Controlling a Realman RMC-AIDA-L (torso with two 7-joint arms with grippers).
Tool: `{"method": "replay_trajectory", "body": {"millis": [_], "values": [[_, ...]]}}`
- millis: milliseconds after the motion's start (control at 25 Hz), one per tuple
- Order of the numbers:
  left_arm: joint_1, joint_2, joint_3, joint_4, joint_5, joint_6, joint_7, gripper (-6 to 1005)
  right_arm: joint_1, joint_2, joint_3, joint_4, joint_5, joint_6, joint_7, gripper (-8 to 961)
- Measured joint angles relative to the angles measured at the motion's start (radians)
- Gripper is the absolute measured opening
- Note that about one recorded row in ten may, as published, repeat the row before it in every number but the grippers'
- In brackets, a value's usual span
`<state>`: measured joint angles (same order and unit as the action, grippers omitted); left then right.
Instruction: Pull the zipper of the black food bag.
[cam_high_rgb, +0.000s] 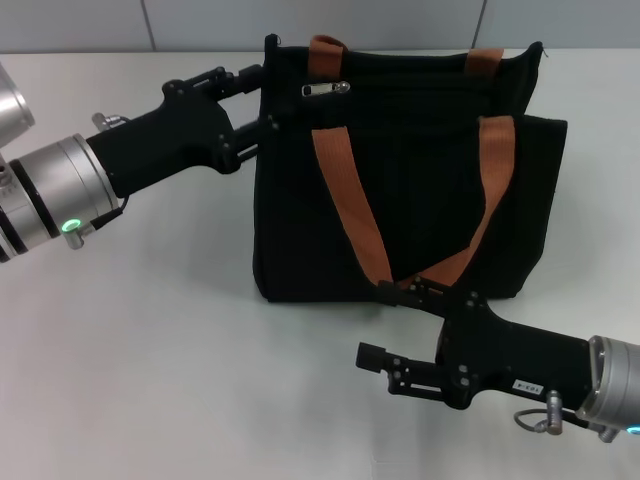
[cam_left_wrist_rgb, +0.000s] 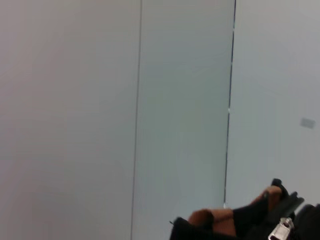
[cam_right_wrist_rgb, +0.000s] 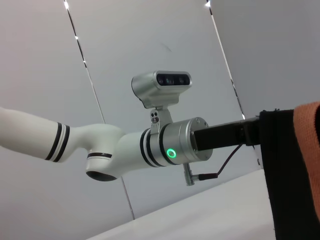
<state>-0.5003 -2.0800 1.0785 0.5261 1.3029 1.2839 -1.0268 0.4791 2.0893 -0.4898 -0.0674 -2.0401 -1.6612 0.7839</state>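
Left pincer (cam_high_rgb: 262, 98) sits at the upper left corner of the black food bag (cam_high_rgb: 420, 190), its two fingers spread either side of the bag's edge; whether they actually pinch the fabric I cannot tell. Right pincer (cam_high_rgb: 385, 330) lies low on the surface (cam_high_rgb: 150, 350) just in front of the bag's base, one finger stretched out along the surface and one against the bag's foot; its state I cannot tell.

To do this step well, I judge the left arm should steady that corner so the top edge stays taut while the pull tab is drawn along the zip line, not upward.

The zipper (cam_high_rgb: 326, 89) lies just beside the left pincer, near the orange strap (cam_high_rgb: 345, 200), and well apart from the right pincer.
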Motion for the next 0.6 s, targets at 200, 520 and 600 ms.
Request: {"method": "replay_trajectory", "body": {"millis": [200, 520, 600], "values": [[-0.011, 0.000, 0.010, 0.004, -0.004, -0.001, 0.005, 560, 0.006, -0.002, -0.001, 0.003, 0.000, -0.001, 0.007, 774], [-0.019, 0.000, 0.027, 0.003, 0.001, -0.003, 0.005, 341, 0.005, -0.004, 0.001, -0.002, 0.000, -0.006, 0.009, 774], [-0.020, 0.000, 0.027, 0.003, -0.001, -0.001, 0.005, 262, 0.006, -0.004, 0.002, -0.001, 0.000, -0.004, 0.009, 774]]}}
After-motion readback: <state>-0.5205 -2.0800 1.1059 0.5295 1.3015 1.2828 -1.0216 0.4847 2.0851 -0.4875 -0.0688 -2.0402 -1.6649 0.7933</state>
